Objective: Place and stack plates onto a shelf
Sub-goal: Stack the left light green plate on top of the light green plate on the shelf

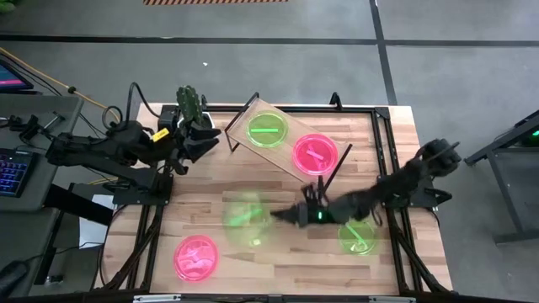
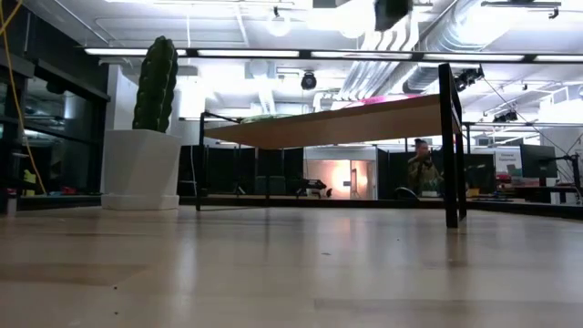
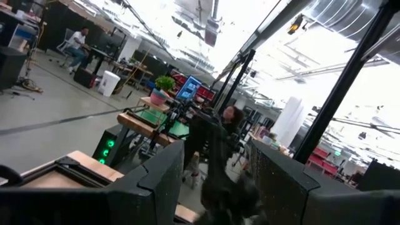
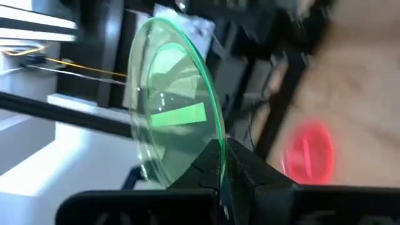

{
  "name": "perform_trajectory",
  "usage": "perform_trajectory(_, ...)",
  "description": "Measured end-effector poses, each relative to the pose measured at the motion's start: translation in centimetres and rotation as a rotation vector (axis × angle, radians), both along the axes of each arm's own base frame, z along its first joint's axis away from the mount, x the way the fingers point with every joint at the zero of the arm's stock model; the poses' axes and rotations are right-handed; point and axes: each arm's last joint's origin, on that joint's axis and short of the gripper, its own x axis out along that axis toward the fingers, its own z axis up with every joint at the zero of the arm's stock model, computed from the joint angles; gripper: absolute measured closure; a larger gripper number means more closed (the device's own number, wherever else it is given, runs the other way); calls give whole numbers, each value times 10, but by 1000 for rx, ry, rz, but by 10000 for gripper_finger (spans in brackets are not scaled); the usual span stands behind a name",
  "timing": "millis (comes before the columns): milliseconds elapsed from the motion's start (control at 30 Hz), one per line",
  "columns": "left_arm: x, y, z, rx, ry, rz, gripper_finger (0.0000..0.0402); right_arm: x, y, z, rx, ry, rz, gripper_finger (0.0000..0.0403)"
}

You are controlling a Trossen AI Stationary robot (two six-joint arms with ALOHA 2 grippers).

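Two plates already rest on the shelf [image 1: 286, 114], a green plate [image 1: 267, 130] and a pink plate [image 1: 315, 153], side by side and not stacked. A third is in hand: the right pincer [image 1: 282, 216] is clamped on the rim of a green plate [image 4: 172, 134], which hangs blurred over the surface [image 1: 253, 278] in front of the shelf. Left on the surface are a pink plate [image 1: 195, 257] well in front of the shelf and another green plate [image 1: 357, 236] near the shelf's right leg, partly under the right arm. So the job looks under halfway, and no stacking has begun.

The held plate is thin, translucent and neon green, with a bright bar across its middle, and is carried tilted on edge.

The left pincer [image 1: 205, 139] waits just left of the shelf; it is partly open.
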Motion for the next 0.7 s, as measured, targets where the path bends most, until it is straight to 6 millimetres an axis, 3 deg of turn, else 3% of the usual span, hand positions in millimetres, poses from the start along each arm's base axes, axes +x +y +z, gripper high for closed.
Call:
perform_trajectory(200, 0, 0, 0, -16, -2, -7, 227, -9, -74, 51, -147, -12, -121, 403)
perform_trajectory(400, 1, 0, 0, -16, 0, -7, 227, -27, -144, 92, -272, 297, -344, 403)
perform_trajectory(567, 1, 0, 0, 4, 3, -4, 227, -28, -189, 109, -335, 564, -477, 403)
perform_trajectory(700, 1, 0, 0, 17, 5, -1, 227, -13, -217, 109, -361, 680, -507, 403)
